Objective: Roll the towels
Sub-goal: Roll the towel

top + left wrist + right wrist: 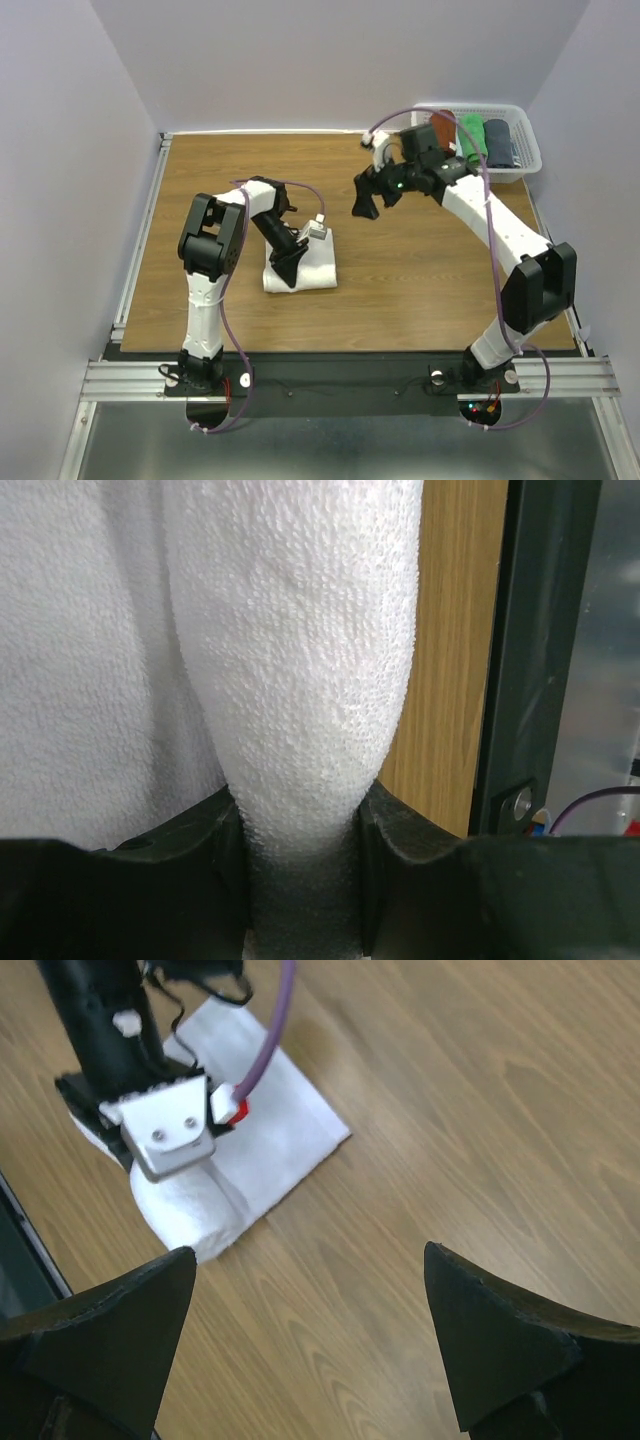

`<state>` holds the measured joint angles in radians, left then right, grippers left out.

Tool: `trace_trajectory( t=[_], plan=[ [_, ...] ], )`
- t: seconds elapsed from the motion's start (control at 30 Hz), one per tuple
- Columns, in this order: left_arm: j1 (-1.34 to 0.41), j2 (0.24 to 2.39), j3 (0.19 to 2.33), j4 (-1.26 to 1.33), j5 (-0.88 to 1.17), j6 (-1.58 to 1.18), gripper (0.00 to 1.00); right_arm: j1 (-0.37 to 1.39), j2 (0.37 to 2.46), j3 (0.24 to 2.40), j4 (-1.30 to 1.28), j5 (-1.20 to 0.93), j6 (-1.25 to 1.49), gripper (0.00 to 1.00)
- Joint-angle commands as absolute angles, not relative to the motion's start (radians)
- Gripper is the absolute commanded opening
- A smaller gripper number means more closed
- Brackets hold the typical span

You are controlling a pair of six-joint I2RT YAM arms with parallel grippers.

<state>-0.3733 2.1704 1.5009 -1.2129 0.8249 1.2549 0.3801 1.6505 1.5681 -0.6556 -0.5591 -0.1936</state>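
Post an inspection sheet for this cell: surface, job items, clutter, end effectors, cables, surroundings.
Surface: wooden table, bare around the work.
Job's things: white towel partly rolled, left of centre; slate towel rolled in the basket.
Clutter: rust-brown towel and green towel, also in the basket, far right corner.
End effectors: left end effector shut on the white towel's roll; right end effector open above bare wood.
Cables: purple cables looped along both arms.
Surroundings: plain walls; metal rail at the near edge.
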Motion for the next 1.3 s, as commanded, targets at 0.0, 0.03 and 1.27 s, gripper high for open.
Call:
trace_trajectory(
  t=[0.0,0.03,1.27],
  plan=[
    [-0.367,2.276,1.479,-1.115,0.689,1.322,0.23,0.503,1.62,1.503,-0.621,-0.457,-0.336,1.0],
    [-0.365,2.284,1.483,-1.115,0.689,1.322,0.24,0.553,1.615,1.482,-0.62,-0.46,-0.391,1.0],
    [-0.244,2.143,1.583,-1.091,0.735,1.302,0.98,0.971,1.802,1.078,-0.363,-0.327,-0.693,0.01]
  ],
)
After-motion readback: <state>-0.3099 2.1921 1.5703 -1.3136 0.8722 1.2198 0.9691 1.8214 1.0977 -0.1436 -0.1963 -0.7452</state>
